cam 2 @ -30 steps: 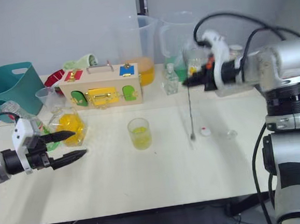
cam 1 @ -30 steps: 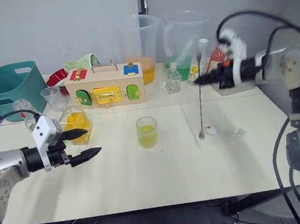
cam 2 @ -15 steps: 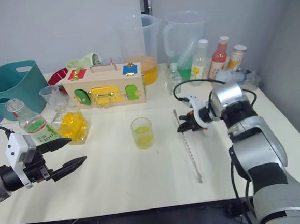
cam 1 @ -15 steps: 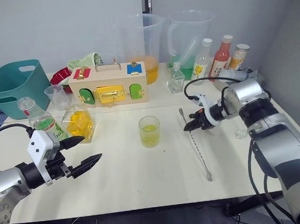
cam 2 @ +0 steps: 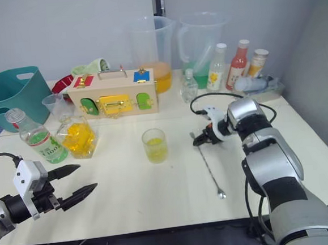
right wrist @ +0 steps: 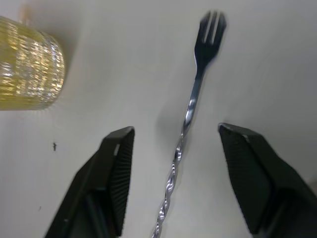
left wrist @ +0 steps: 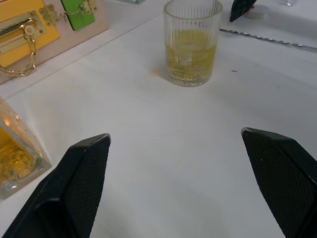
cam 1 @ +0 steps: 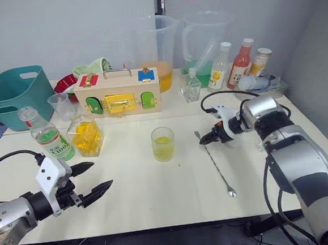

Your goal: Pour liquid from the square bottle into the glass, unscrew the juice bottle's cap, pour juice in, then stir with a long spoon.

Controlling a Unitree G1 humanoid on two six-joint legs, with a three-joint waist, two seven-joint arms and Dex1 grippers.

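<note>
A teal basket (cam 1: 11, 95) sits at the worktop's (cam 1: 146, 186) far left corner. Beside it stands a wooden latch box (cam 1: 119, 92), with two large clear jugs (cam 1: 158, 43) behind. A red bottle (cam 1: 241, 64) and a yellow-label bottle (cam 1: 219, 67) stand further right.

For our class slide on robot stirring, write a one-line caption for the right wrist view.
Open right gripper straddling the long spoon lying flat on the table beside the glass.

Bare bench (cam 1: 157, 185) lay open before the glass (cam 1: 163, 143); the long spoon (cam 1: 215, 164) crossed its right side, and the wooden box (cam 1: 117, 92) probably blocked behind.
</note>
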